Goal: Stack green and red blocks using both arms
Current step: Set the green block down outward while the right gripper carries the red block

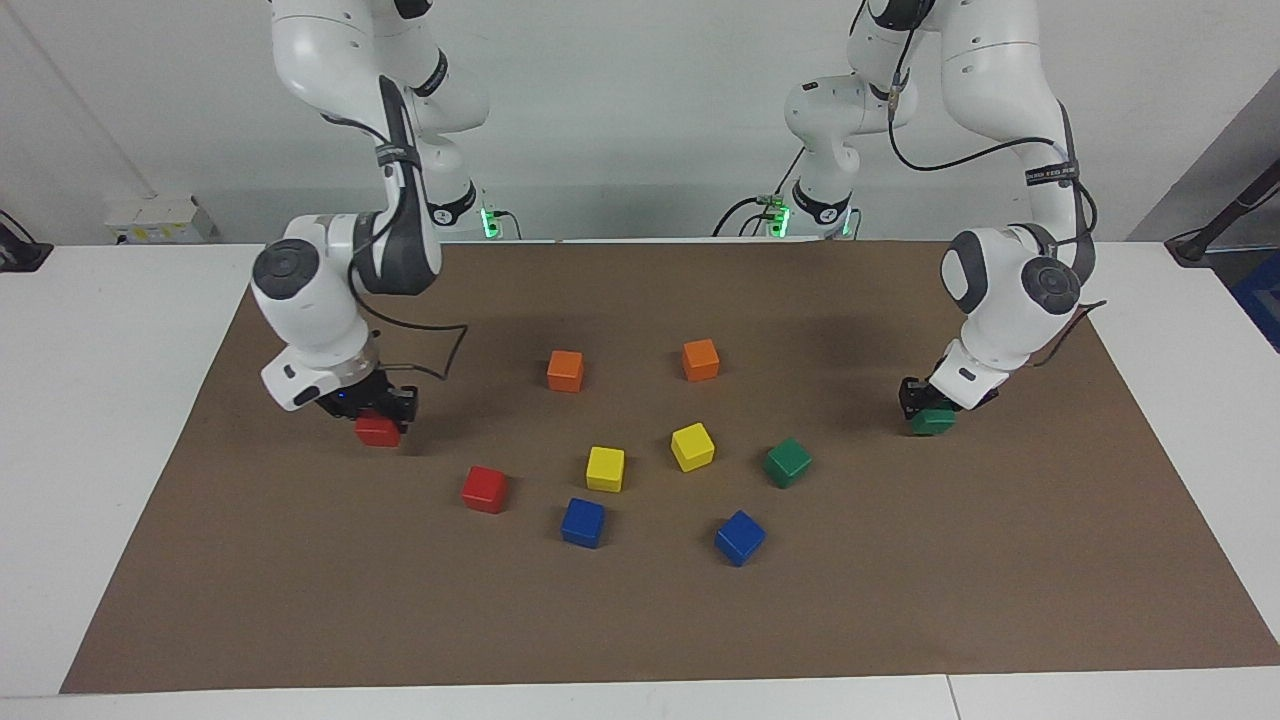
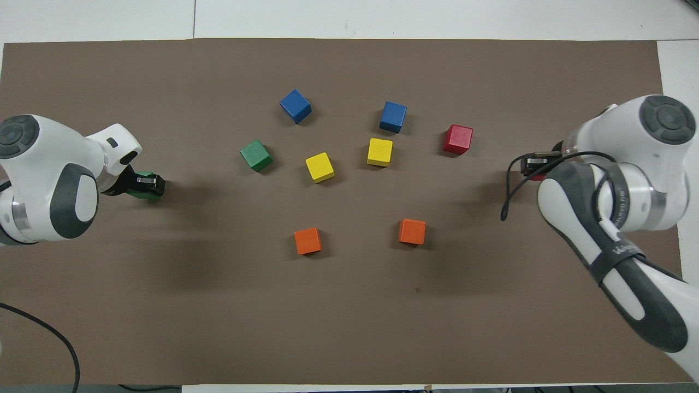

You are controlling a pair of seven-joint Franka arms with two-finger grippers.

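Note:
My right gripper point(image 1: 380, 418) is low over the brown mat at the right arm's end, shut on a bright red block point(image 1: 377, 431). In the overhead view the gripper point(image 2: 532, 166) hides most of that block point(image 2: 538, 176). My left gripper point(image 1: 930, 408) is low at the left arm's end, shut on a dark green block point(image 1: 933, 422). It also shows in the overhead view point(image 2: 148, 184) with the green block point(image 2: 143, 175) between its fingers. A second red block point(image 1: 485, 489) point(image 2: 457, 138) and a second green block point(image 1: 787, 462) point(image 2: 256, 155) lie free on the mat.
Two orange cubes point(image 1: 565, 370) point(image 1: 700, 359) lie nearest the robots. Two yellow cubes point(image 1: 605, 468) point(image 1: 692, 446) lie mid-mat between the free red and green blocks. Two blue cubes point(image 1: 583, 522) point(image 1: 740, 537) lie farthest from the robots. All rest on the brown mat point(image 1: 900, 600).

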